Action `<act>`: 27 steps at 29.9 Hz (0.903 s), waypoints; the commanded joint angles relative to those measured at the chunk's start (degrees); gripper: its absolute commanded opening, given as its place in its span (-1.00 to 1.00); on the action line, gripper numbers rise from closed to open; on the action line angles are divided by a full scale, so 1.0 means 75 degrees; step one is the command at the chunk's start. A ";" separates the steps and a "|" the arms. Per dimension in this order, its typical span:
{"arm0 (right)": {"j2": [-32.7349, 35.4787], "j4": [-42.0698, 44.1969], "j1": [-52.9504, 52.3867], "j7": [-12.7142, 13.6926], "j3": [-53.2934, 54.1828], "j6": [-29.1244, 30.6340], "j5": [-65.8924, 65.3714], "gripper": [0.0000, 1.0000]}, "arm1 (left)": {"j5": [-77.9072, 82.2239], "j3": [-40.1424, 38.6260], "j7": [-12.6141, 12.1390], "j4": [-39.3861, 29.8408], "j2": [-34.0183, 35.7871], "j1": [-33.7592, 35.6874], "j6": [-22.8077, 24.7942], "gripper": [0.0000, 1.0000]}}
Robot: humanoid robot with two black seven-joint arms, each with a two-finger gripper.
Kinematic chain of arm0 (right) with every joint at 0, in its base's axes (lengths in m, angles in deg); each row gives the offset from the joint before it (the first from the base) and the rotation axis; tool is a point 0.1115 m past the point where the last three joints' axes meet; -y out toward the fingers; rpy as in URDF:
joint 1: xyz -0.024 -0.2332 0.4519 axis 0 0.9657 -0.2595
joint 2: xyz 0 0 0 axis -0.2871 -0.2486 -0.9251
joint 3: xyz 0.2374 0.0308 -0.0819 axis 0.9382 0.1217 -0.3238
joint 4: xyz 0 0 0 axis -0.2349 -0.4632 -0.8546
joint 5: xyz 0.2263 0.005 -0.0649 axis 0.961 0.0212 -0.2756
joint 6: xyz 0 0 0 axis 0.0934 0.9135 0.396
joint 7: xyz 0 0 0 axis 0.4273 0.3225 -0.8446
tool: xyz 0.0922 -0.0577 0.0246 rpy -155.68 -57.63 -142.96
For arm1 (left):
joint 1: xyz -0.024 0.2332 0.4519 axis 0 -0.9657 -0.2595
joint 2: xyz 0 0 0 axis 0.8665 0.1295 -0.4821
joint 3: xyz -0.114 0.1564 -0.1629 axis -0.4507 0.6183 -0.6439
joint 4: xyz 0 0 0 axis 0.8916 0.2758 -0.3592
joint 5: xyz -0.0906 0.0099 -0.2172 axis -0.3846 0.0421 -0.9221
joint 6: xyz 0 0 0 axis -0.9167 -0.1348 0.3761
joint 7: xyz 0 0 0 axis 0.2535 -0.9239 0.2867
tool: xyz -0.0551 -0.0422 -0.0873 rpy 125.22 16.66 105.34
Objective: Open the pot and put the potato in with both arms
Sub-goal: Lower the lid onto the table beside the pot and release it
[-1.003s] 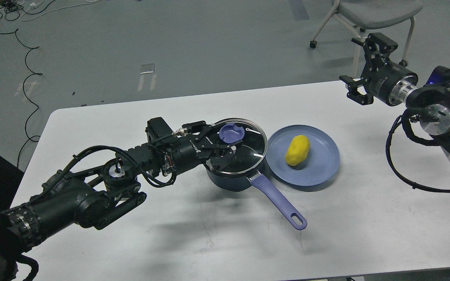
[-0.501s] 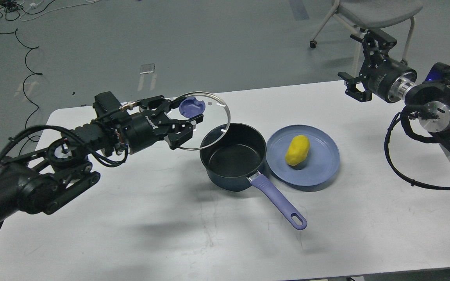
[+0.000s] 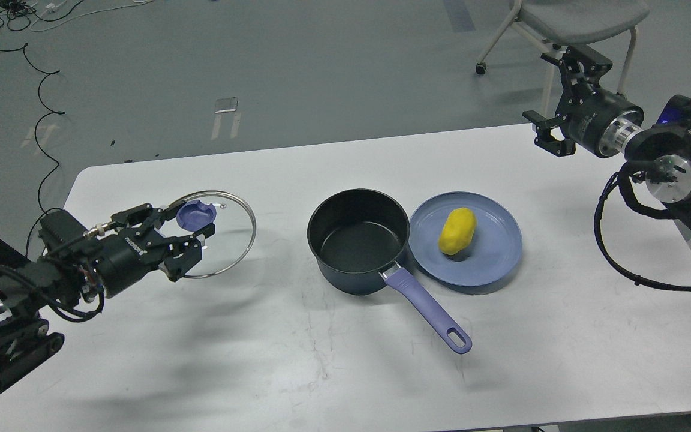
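A white, faintly scuffed table (image 3: 297,360) fills the lower frame on a grey floor, with black cables (image 3: 39,90) at upper left and a grey chair (image 3: 573,18) at upper right. At centre the dark, round, lidless pot (image 3: 357,240) with a lilac plastic handle touches a round blue plate (image 3: 489,264) carrying the smooth yellow potato (image 3: 457,231). Compared with half a second ago, the left gripper (image 3: 192,231), clamped on the purple knob of the round glass lid (image 3: 219,240), has carried it from the pot to the left-centre, well apart, while the right gripper (image 3: 555,99), fingers spread and empty, hangs at upper right almost unmoved.
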 commanded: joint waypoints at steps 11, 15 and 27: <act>0.0024 -0.0023 -0.0007 0.0023 -0.0023 0.0003 0.0000 1.00 | -0.0834 -0.0001 -0.0003 0.1438 -0.1102 -0.0666 -0.0133 -0.04; 0.0094 -0.0023 -0.0007 0.0023 -0.0023 0.0003 0.0000 1.00 | -0.1010 -0.0001 -0.0003 0.1930 -0.1418 -0.0666 -0.0133 -0.03; 0.0094 -0.0023 -0.0007 0.0011 -0.0058 0.0062 0.0000 1.00 | -0.1045 0.0011 -0.0003 0.2130 -0.1735 -0.0666 -0.0133 0.55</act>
